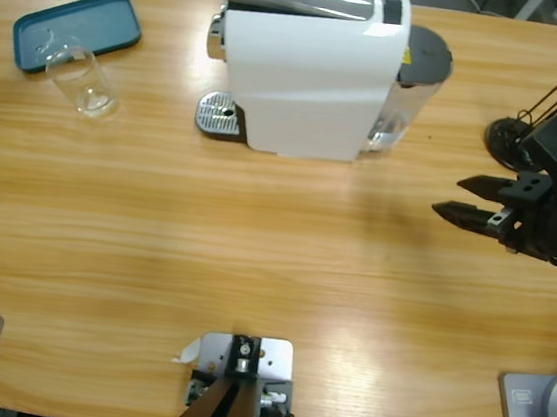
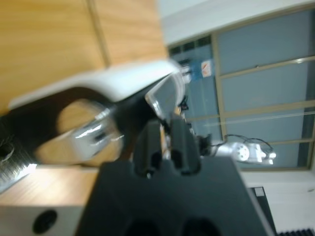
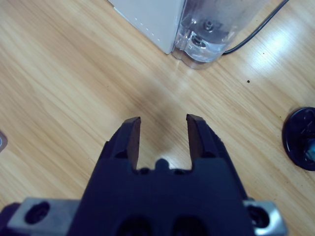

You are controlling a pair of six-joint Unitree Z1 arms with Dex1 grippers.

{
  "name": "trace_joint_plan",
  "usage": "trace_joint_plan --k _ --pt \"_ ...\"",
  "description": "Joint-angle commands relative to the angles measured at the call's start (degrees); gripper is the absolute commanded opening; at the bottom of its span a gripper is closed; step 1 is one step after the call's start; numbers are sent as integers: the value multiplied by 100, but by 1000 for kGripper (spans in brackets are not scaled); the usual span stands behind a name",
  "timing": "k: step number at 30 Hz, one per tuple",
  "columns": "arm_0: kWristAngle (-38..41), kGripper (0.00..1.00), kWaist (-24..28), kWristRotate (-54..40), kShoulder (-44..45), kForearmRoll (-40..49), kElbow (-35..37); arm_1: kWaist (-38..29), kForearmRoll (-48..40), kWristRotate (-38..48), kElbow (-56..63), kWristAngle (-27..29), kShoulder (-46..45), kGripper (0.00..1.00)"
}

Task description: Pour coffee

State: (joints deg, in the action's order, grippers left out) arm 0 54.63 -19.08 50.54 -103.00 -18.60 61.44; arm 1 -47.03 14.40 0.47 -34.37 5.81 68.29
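Right tool point(image 3: 163, 120) fills the foreground of its own wrist view: jaws wide apart, nothing between them, hovering over bare worktop point(image 3: 74, 88). Beyond its tips sits the clear water tank point(image 3: 211, 29) at the rear corner of the white coffee machine point(image 1: 308, 81).

Left tool point(image 2: 166, 129) is drawn narrow, its jaws almost touching. I see nothing held between them, though this view is blurred. It points at the machine's white and chrome front, very close.

Coffee: none visible. The glass point(image 1: 83, 84) looks empty. It stands near the worktop's far left, touching or just beside the teal tray point(image 1: 113, 24), and well apart from the drip tray point(image 1: 219, 116) under the machine's spout.

Governing relation: the glass lies to the side of the drip tray, not on it, and on the opposite side of the machine from my right tool. I judge my left arm the better placed for the glass. I judge the task barely begun: the machine's top lever must be opened first.
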Motion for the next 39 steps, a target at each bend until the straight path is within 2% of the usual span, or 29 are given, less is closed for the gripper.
trace_joint_plan --k 1,8,12,13,15,19,21,23,24,25,26,29,31,33,35,36,37,39 --pt "83 0 -166 622 356 -772 369 -51 -43 37 11 79 44 384" --pt "86 0 -166 635 374 -793 427 -51 -43 32 18 79 31 389" --pt "-262 0 -157 27 685 -550 149 -51 -43 32 18 96 26 408" --pt "-553 0 -159 -279 878 -179 117 -51 -43 32 18 116 26 413" --pt "-1374 0 -252 -1098 1355 865 184 -51 -43 32 18 193 26 490" --pt "-3382 12 -579 -2717 2067 3050 692 -51 -25 41 18 355 10 524" --pt "-4473 390 -862 -3466 2274 3844 901 -51 1 41 9 428 -14 526" --pt "-4950 688 -973 -3888 2480 4011 773 -51 8 72 18 515 -88 568" --pt "-4980 755 -980 -4087 2580 4029 685 -51 49 153 11 625 -132 730" --pt "-4983 757 -983 -4268 2668 4069 610 -51 95 255 -8 766 -162 823" --pt "-5009 757 -983 -4389 2733 4085 541 -51 160 359 -30 924 -183 853" --pt "-4973 757 -1047 -4589 2801 4136 486 3 256 593 -61 1318 -259 867" --pt "-5087 757 -1229 -4672 2770 4118 490 7 237 594 -68 1349 -461 861" --pt "-5641 757 -1504 -4720 2881 4073 464 8 38 603 23 1402 -638 853" --pt "-6122 819 -1616 -4626 2965 4133 494 7 -224 823 144 1325 -684 884" --pt "-6129 820 -1616 -4684 3019 4292 494 65 33 1174 -7 1321 -607 965" --pt "-6122 821 -1616 -4876 3049 4519 522 218 495 1435 -299 1400 -501 999" --pt "-6122 822 -1616 -5115 3081 4848 453 472 989 1517 -543 1589 -457 1000"
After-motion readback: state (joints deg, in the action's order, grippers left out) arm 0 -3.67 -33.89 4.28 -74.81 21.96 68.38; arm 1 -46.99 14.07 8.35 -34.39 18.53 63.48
